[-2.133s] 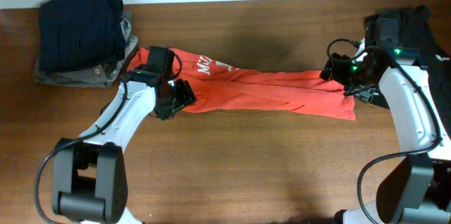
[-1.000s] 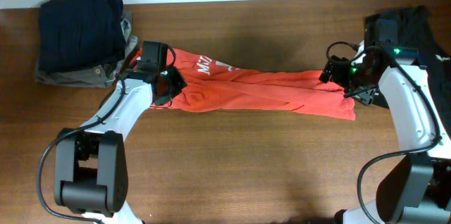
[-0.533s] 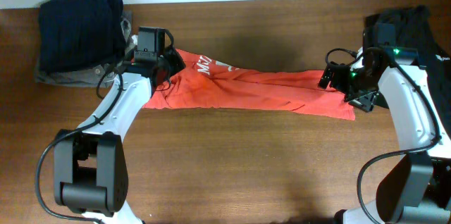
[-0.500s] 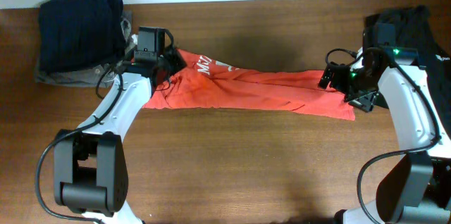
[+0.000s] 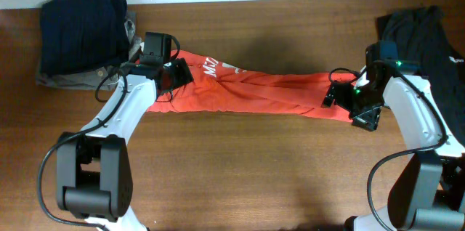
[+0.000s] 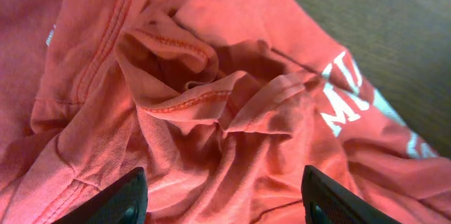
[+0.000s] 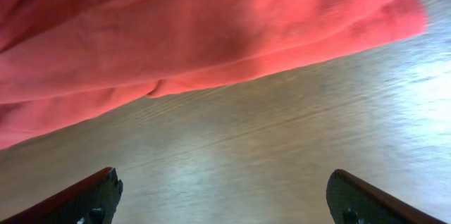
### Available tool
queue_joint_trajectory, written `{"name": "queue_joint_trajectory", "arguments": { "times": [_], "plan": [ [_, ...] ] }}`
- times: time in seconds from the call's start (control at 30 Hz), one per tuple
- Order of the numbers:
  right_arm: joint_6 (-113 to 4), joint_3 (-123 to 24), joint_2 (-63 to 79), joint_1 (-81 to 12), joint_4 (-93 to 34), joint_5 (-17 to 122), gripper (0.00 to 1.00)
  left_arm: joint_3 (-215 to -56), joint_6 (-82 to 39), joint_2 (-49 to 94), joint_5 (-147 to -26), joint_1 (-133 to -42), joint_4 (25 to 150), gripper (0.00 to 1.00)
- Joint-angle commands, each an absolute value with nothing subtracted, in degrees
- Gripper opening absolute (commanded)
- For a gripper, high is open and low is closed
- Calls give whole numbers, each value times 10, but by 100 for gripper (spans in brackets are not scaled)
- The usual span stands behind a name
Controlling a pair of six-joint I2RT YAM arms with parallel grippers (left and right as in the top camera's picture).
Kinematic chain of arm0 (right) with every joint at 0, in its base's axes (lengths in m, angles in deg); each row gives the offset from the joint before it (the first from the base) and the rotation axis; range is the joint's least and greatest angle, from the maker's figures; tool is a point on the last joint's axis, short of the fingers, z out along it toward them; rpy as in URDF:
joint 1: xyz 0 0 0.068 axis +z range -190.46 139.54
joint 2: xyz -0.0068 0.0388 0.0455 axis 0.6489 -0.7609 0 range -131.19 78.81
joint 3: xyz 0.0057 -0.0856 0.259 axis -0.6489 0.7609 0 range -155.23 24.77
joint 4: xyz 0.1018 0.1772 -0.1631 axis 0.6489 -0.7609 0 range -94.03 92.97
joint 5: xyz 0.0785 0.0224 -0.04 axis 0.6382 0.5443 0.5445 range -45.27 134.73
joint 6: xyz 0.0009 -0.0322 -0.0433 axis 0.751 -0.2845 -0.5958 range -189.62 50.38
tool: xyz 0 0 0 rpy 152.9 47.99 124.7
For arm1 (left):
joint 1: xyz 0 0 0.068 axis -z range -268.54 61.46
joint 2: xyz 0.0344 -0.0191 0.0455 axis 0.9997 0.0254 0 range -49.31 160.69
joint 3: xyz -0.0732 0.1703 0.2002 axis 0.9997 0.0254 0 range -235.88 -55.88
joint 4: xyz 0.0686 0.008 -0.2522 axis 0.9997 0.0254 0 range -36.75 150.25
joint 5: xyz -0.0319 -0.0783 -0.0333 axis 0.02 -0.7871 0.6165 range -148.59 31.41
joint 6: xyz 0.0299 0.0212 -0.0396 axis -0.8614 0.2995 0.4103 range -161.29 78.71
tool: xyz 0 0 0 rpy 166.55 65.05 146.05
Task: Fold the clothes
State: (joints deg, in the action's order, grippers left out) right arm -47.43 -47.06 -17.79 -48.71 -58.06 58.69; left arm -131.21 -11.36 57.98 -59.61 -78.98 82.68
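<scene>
The orange-red T-shirt lies stretched out, crumpled.

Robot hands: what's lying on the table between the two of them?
The orange-red T-shirt, lying in a long rumpled strip from the left hand to the right hand. The overhead view shows it.

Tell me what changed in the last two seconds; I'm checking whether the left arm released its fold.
The left gripper moved back toward the T-shirt's collar, part open throughout. The right gripper, open throughout, drew back toward its base. The folded stack and black garment stayed.
</scene>
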Motion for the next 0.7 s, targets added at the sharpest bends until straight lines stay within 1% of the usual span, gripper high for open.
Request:
{"name": "queue_joint_trajectory", "arguments": {
  "times": [0.0,0.03,0.07,0.17,0.27,0.3,0.33,0.37,0.47,0.67],
  "plan": [
    [-441,-454,-181,-483,-557,623,97,-1320,-125,599,-592,-792,828,74],
    [-434,-448,-181,-483,-542,623,97,-1320,-125,602,-592,-792,827,79],
    [-421,-438,-181,-483,-523,623,96,-1320,-125,605,-592,-792,827,81],
    [-386,-411,-181,-483,-482,623,90,-1320,-125,613,-592,-792,827,81],
    [-375,-385,-181,-483,-424,623,86,-1320,-127,618,-589,-792,828,83],
    [-371,-381,-181,-484,-414,621,84,-1320,-127,619,-587,-792,828,83],
    [-359,-377,-181,-484,-402,618,81,-1320,-127,620,-587,-792,828,84],
    [-342,-374,-181,-484,-391,616,78,-1320,-127,622,-587,-792,829,87],
    [-317,-373,-181,-484,-380,594,74,-1320,-127,627,-587,-792,829,87],
    [-293,-372,-187,-484,-377,563,73,-1320,-127,632,-586,-792,838,87]
  ]
}}
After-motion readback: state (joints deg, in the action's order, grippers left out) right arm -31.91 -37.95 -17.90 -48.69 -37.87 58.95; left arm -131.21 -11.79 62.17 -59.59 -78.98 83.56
